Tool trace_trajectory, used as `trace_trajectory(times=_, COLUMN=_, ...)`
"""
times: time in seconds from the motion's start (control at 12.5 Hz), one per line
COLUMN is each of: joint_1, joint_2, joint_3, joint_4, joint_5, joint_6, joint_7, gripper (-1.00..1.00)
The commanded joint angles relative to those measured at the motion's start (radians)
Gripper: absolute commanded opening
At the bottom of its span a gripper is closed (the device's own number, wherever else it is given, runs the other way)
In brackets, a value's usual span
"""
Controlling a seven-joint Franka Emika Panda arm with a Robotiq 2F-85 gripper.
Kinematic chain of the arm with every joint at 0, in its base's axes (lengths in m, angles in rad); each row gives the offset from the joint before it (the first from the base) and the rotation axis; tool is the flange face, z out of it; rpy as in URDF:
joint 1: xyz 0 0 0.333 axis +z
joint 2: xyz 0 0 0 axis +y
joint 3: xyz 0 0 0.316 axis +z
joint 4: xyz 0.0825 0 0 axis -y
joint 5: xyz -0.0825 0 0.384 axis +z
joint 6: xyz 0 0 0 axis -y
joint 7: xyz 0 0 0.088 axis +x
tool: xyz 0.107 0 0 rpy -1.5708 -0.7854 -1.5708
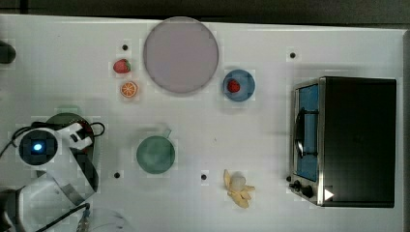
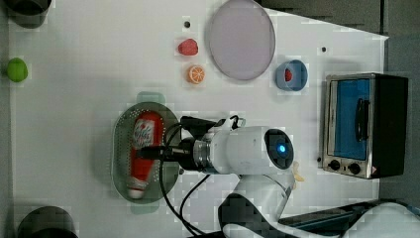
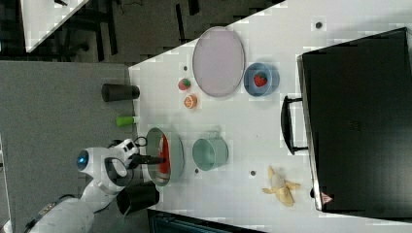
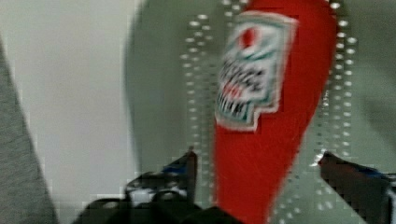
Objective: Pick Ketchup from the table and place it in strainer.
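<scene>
The ketchup bottle (image 2: 143, 148) lies lengthwise inside the mint-green strainer (image 2: 120, 148), resting on the perforated bottom with its white label (image 4: 254, 70) facing up. In the wrist view the end effector (image 4: 261, 168) stands wide open, one finger (image 4: 187, 170) on each side of the red bottle body with a visible gap at both sides, so nothing is gripped. In the left view the end effector (image 2: 148, 152) is positioned over the middle of the bottle. The strainer sits on the white bench (image 1: 270, 140) at the top view's left. A teal mug (image 1: 155, 154) stands near the strainer. Farther off are a grey-lilac plate (image 1: 181, 54), a loose strawberry (image 1: 122, 65), an orange slice (image 1: 129, 89), a blue bowl (image 1: 246, 92) containing a second strawberry (image 1: 234, 86), a peeled banana (image 1: 238, 188) and a toaster oven (image 1: 345, 141).
</scene>
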Motion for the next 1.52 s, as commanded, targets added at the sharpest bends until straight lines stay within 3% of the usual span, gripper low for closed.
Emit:
trace_trajectory(times=0.08, joint_1=-0.02, joint_2=-0.117, joint_3=-0.006, joint_4=0.017, joint_5=-0.003, joint_6=-0.01, joint_7=0.123, gripper=1.0)
trace_trajectory(times=0.48, joint_1=-0.13, joint_2=-0.412, joint_3=-0.02, joint_4=0.034, joint_5=0.001, joint_6=-0.172, joint_7=0.187, gripper=1.0)
trace_trajectory(times=0.8, joint_1=-0.213, joint_2=-0.639, joint_3=-0.142, joint_4=0.093, joint_5=0.1, joint_6=-0.516, joint_7=0.184, gripper=1.0)
trace_trajectory(times=1.2, joint_1=-0.224, joint_2=-0.775, joint_3=-0.389, joint_4=0.22, joint_5=0.151, joint_6=-0.88, joint_7=0.159, gripper=1.0)
trace_trajectory(times=1.52, joint_1=-0.225, joint_2=-0.779, joint_3=-0.503, joint_4=0.253, joint_5=0.105, joint_6=-0.935, joint_7=0.063, gripper=1.0)
